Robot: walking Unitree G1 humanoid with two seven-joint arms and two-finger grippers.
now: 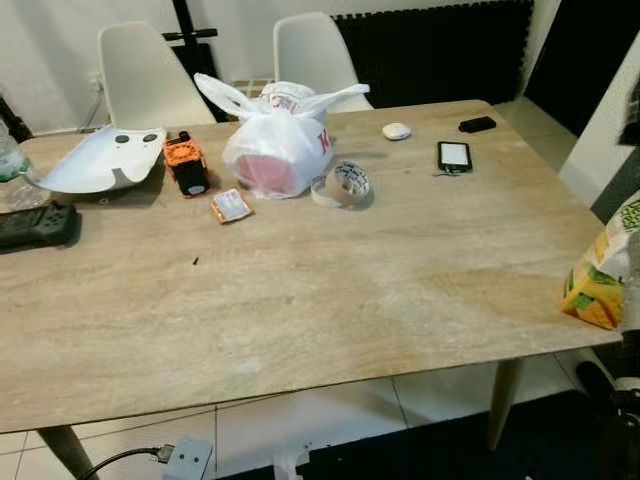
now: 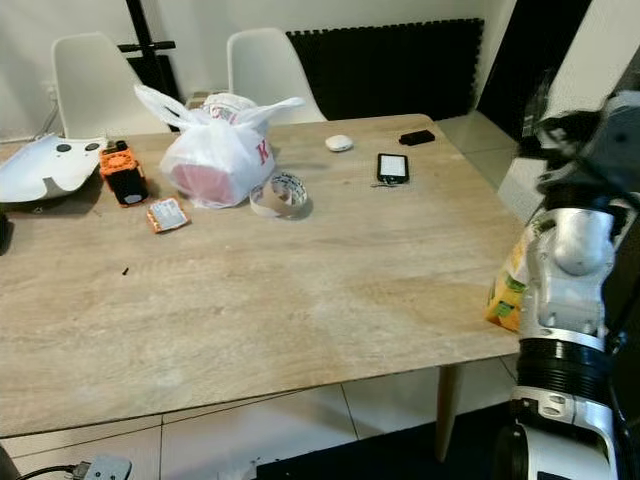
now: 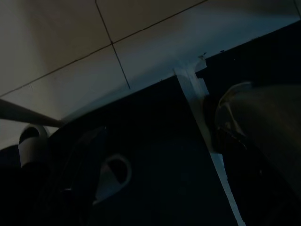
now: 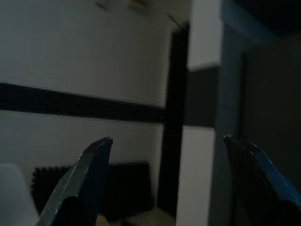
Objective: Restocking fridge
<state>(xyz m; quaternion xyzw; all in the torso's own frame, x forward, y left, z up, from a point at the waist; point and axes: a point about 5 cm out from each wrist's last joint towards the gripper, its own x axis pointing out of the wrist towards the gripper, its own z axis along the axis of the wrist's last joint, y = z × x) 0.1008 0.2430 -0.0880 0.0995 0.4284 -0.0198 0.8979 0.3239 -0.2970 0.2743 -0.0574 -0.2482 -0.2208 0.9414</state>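
My right forearm (image 2: 565, 300) hides most of the yellow-green carton (image 1: 600, 275) at the tabletop's (image 1: 300, 290) right edge, and the frame cuts the carton too. Beside the white plastic bag (image 1: 280, 140), the small orange packet (image 1: 230, 206) is too small to read. My left wrist view is too dark to identify anything beyond floor tiles (image 3: 70, 42).

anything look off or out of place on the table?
The yellow-green juice carton sits at the very right edge of the light wooden table, beside the raised right arm, and could be knocked off. The white plastic shopping bag, tape roll and black phone lie loose but undisturbed. No spills.
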